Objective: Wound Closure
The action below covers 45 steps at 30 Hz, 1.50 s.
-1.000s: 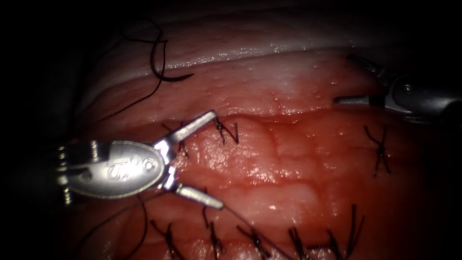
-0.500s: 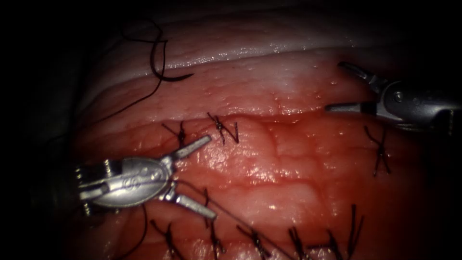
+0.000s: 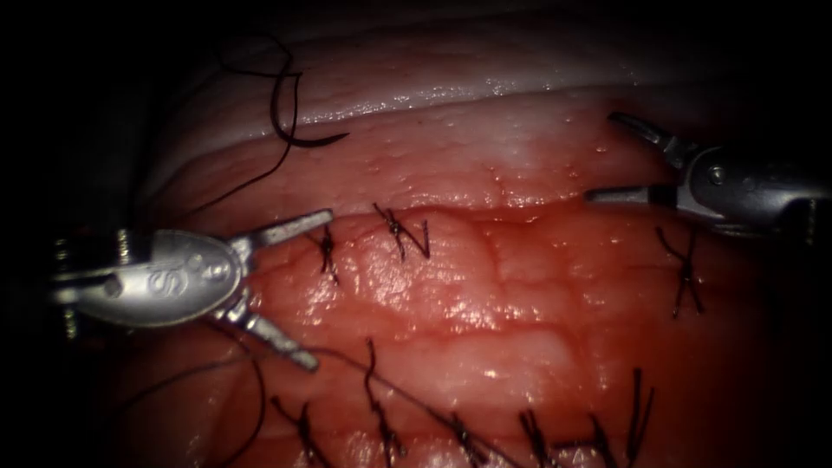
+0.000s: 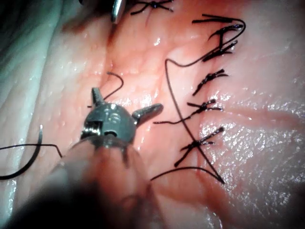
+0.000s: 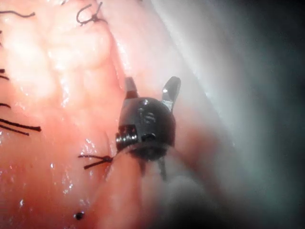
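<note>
Tissue (image 3: pixel 485 286) carries tied stitches (image 3: pixel 403 232) — loose thread (image 3: pixel 286 104) too.

I am working at a surgical practice bench: stitched tissue (image 3: pixel 485 286) is lying under my endoscope light.

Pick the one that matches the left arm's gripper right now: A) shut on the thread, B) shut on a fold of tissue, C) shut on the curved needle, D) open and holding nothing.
D: the left gripper has its jaws spread wide over the tissue with nothing between them; the loose thread runs past its lower jaw.
</note>
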Motion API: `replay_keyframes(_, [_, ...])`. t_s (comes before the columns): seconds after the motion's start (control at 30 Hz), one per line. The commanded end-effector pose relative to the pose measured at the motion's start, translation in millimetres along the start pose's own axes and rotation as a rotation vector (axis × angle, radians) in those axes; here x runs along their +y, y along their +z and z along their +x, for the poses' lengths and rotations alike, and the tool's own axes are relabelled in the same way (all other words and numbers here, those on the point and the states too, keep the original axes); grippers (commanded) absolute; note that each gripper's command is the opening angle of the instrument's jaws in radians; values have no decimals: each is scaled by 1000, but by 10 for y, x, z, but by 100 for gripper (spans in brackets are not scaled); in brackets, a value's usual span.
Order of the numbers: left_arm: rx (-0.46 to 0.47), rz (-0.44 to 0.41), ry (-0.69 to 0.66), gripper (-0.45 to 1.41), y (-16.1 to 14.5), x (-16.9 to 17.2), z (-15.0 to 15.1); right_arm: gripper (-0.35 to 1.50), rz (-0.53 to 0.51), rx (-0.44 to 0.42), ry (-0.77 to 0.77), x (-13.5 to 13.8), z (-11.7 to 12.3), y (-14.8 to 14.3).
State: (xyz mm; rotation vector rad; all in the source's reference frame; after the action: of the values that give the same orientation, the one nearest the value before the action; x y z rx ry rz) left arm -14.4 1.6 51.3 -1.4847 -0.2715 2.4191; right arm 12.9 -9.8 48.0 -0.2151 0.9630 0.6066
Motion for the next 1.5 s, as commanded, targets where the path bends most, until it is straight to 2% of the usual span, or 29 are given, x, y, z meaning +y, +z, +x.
replay_keyframes(0.03, [1, 14, -32, 32, 18, -5, 3, 137, 1, 3, 44, -10, -1, 10])
replay_keyframes(0.2, [-29, 51, -149, 31, 53, -9, 9, 131, 14, -17, 114, -27, 1, 10])
replay_keyframes(0.27, [-46, 71, -240, 36, 61, -9, 6, 131, 16, -19, 119, -33, 1, 10])
replay_keyframes(0.47, [-57, 107, -362, 47, 72, -3, -8, 131, 29, -26, 113, -44, 0, 13])
replay_keyframes(0.73, [-48, 100, -394, 42, 77, -4, -15, 130, 27, -27, 110, -47, -2, 15])
replay_keyframes(1.07, [-17, 82, -401, -8, 79, -6, -18, 130, 28, -28, 109, -49, -3, 15])
replay_keyframes(1.13, [0, 79, -404, -45, 78, -8, -18, 130, 28, -28, 109, -49, -3, 15])
replay_keyframes(1.23, [49, 75, -365, -45, 76, -13, -15, 128, 32, -37, 107, -52, -3, 16])
replay_keyframes(1.3, [70, 80, -334, -45, 73, -17, -14, 123, 75, -46, 102, -60, -4, 18])
replay_keyframes(1.37, [89, 78, -320, -45, 64, -20, -15, 115, 137, -5, 91, -76, -4, 28])
replay_keyframes(1.5, [107, 98, -307, -45, 52, -25, -17, 110, 162, 21, 82, -86, -1, 45])
